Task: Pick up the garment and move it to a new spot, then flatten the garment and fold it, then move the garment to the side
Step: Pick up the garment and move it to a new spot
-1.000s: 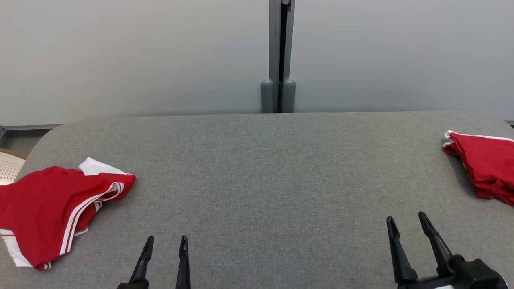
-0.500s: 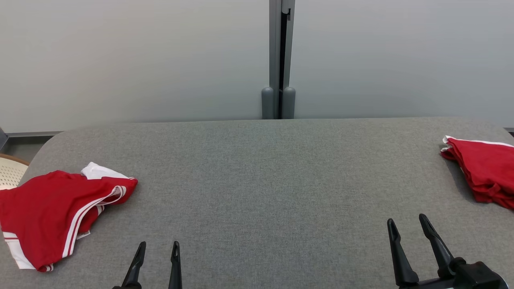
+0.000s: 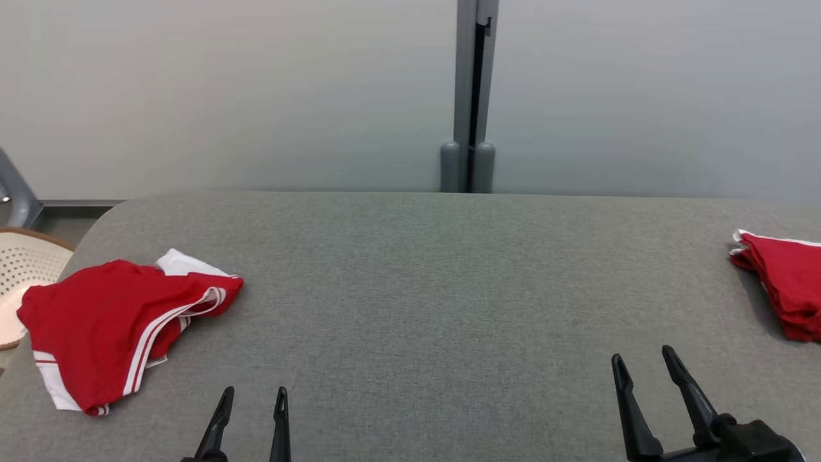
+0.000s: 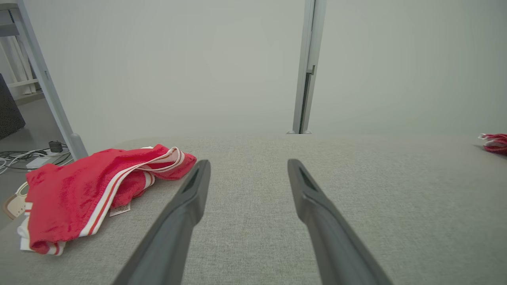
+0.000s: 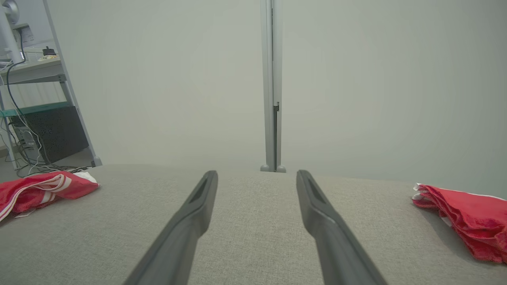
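Garment point(image 3: 122, 327), crumpled red with white stripes, at the left end of the table point(image 3: 417, 289), ahead-left of the left gripper point(image 3: 254, 391), well apart from the right gripper point(image 3: 643, 354); both fingers-apart, empty.

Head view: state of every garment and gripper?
left garment: crumpled, unfolded, lying on the table, not held
right garment: folded in layers, near the table's right side, partly out of frame
left gripper: open, empty
right gripper: open, empty
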Tool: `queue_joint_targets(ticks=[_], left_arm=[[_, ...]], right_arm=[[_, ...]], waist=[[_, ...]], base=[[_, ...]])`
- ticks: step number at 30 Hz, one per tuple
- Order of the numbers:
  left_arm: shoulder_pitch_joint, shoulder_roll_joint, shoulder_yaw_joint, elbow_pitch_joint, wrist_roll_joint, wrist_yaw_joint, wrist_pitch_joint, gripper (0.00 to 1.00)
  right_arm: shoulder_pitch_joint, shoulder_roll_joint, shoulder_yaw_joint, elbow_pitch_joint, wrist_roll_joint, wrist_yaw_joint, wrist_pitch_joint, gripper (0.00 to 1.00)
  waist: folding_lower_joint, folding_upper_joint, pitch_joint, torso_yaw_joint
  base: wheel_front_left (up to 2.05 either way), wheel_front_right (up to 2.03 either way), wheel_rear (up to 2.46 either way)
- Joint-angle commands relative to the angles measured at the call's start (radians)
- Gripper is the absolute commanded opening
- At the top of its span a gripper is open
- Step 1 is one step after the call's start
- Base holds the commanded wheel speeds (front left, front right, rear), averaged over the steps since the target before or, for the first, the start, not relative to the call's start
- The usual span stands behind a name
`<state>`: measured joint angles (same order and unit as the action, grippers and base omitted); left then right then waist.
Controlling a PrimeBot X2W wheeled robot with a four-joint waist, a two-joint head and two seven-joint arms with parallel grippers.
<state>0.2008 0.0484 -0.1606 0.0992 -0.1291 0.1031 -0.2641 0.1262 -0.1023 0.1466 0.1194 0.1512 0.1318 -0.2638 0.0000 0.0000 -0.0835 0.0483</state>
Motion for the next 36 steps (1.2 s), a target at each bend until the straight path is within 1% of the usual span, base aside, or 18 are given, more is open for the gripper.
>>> queue_joint_targets(ticks=[1, 5, 11, 16, 19, 24, 30, 33, 36], left_arm=[[-0.009, 0.004, 0.005, -0.001, 0.004, -0.003, 0.0, 1.0], [-0.003, 0.004, 0.018, -0.002, 0.004, -0.001, 0.0, 1.0], [0.008, 0.004, 0.05, -0.01, 0.015, -0.004, 0.0, 1.0], [0.011, 0.004, 0.061, -0.013, 0.021, -0.016, 0.0, 1.0], [0.016, 0.004, 0.066, -0.015, 0.023, -0.019, 0.0, 1.0], [0.012, 0.003, 0.073, -0.035, 0.006, 0.001, 0.0, 1.0], [0.016, 0.004, 0.075, -0.051, -0.005, 0.02, 0.0, 1.0], [0.011, 0.004, 0.075, -0.054, -0.006, 0.022, 0.0, 1.0], [-0.005, 0.004, 0.073, -0.054, -0.005, 0.014, 0.0, 1.0]], right_arm=[[0.007, 0.0, 0.002, 0.001, 0.004, -0.002, -0.001, 1.0], [0.008, 0.006, 0.035, 0.007, 0.015, -0.002, -0.001, 1.0], [0.011, 0.009, 0.063, 0.009, 0.028, -0.002, -0.001, 1.0], [0.014, 0.011, 0.058, 0.008, 0.032, -0.002, -0.001, 1.0], [0.012, 0.014, 0.063, 0.009, 0.032, -0.002, -0.001, 1.0], [-0.022, 0.003, 0.089, 0.016, 0.034, -0.002, -0.001, 1.0], [-0.043, -0.007, 0.106, 0.025, 0.04, -0.002, -0.001, 1.0], [-0.047, -0.01, 0.105, 0.026, 0.04, -0.002, -0.001, 1.0], [-0.047, -0.01, 0.105, 0.025, 0.04, -0.002, -0.001, 1.0]], waist=[[0.0, 0.0, 0.0, 0.026], [0.0, 0.0, -0.005, 0.102], [0.0, 0.0, -0.013, 0.235], [0.0, 0.0, -0.017, 0.337], [0.0, 0.0, -0.014, 0.382], [0.0, 0.0, 0.019, 0.416], [0.0, 0.0, 0.04, 0.434], [0.0, 0.0, 0.046, 0.439], [0.0, 0.0, 0.048, 0.44]], base=[[0.0, 0.0, 0.0], [0.0, 0.0, 0.0], [0.0, 0.0, 0.0], [0.0, 0.0, 0.0], [0.0, 0.0, 0.0], [0.0, 0.0, 0.0], [0.0, 0.0, 0.0], [0.0, 0.0, 0.0], [0.0, 0.0, 0.0]])
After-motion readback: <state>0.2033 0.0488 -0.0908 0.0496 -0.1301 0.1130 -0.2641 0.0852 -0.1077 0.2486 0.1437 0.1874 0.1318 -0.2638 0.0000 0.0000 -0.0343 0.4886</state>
